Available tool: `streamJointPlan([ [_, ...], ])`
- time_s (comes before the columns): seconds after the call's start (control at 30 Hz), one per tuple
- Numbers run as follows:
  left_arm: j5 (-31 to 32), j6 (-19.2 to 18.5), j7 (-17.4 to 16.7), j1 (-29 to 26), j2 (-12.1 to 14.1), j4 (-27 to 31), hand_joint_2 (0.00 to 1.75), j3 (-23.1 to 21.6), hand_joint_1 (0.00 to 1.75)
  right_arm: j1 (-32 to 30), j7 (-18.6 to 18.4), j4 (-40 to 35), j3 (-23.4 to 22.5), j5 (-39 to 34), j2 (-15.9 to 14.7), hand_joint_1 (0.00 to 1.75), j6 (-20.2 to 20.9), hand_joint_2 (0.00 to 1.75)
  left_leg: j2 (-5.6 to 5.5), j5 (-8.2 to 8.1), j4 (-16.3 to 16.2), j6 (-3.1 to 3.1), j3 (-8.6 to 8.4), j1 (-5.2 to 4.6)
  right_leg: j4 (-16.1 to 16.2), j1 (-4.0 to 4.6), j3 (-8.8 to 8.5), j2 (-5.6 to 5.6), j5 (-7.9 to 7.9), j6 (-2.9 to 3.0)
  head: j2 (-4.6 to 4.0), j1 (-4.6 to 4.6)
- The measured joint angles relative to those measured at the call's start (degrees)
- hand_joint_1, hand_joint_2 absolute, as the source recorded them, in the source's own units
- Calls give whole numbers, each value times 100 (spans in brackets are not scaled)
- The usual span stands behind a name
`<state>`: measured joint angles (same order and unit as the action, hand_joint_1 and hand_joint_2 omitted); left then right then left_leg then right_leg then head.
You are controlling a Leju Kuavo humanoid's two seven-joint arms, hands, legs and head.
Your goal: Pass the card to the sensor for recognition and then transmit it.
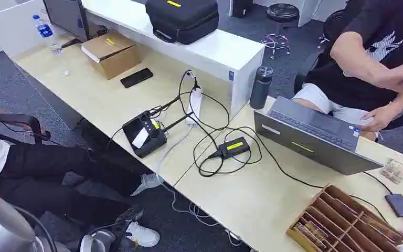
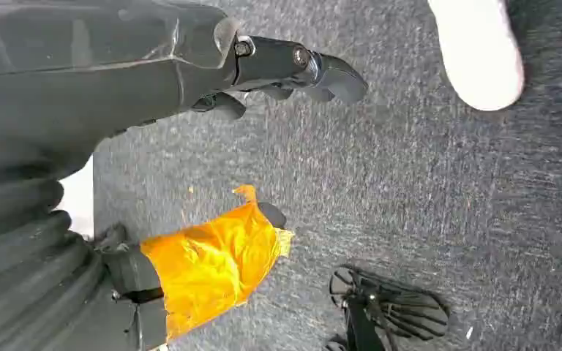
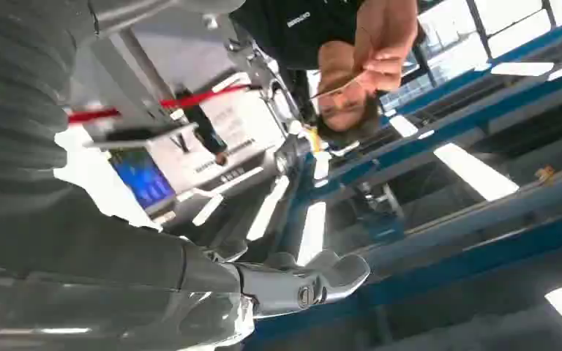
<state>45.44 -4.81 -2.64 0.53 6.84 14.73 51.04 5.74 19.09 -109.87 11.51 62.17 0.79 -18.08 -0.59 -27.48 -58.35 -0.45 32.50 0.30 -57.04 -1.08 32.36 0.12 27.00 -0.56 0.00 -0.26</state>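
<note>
While unclear, one card [image 3: 334, 89]

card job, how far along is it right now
Nothing looks done yet. The right hand is raised and empty, and a person's hand holds a thin card near it, so a handover may be coming. The left hand hangs empty over the carpet. Left: taking the card, showing it to the black reader on the desk, then passing it on.

cables [image 1: 225, 131] ring sensor [image 1: 145, 134], laptop [image 1: 315, 137] beside
</note>
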Motion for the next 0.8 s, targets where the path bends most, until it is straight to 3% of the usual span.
streamJointPlan([
  [0.17, 265, -129, 52, 72, 112, -22, 175, 0, 0, 1265, -784, 1222, 789, 386, -105, 0, 133, 175, -4, 14, 0, -7, 3, 9, 0, 10, 6, -1, -13, 2, 0, 0],
  [0.43, 435, -179, 100, 91, 188, -50, 175, 0, 0, 2283, -1313, 2717, 996, 145, -29, 0, 420, 175, -8, 17, -2, -13, 14, 20, -1, 19, 16, -3, -16, 6, 0, 0],
  [0.47, 440, -181, 92, 99, 190, -50, 175, 0, 0, 2341, -1359, 2832, 996, 145, 2, 154, 439, 175, -8, 17, -2, -14, 16, 21, -1, 20, 18, -3, -16, 6, 0, 0],
  [0.5, 446, -184, 81, 100, 195, -52, 175, 0, 0, 2395, -1391, 2942, 996, 145, 39, 175, 459, 175, -8, 17, -2, -14, 17, 22, -1, 22, 19, -3, -16, 6, 0, 0],
  [0.67, 490, -225, 31, 100, 212, -59, 175, 0, 0, 2525, -1433, 3227, 974, 32, 194, 175, 492, 175, -9, 17, -2, -14, 20, 27, 0, 28, 23, -4, -15, 7, 0, 0],
  [0.8, 523, -232, -7, 100, 214, -61, 175, 0, 0, 2483, -1236, 3216, 913, -139, 277, 175, 439, 175, -9, 17, -2, -14, 21, 27, 0, 28, 24, -4, -15, 7, 0, 2],
])
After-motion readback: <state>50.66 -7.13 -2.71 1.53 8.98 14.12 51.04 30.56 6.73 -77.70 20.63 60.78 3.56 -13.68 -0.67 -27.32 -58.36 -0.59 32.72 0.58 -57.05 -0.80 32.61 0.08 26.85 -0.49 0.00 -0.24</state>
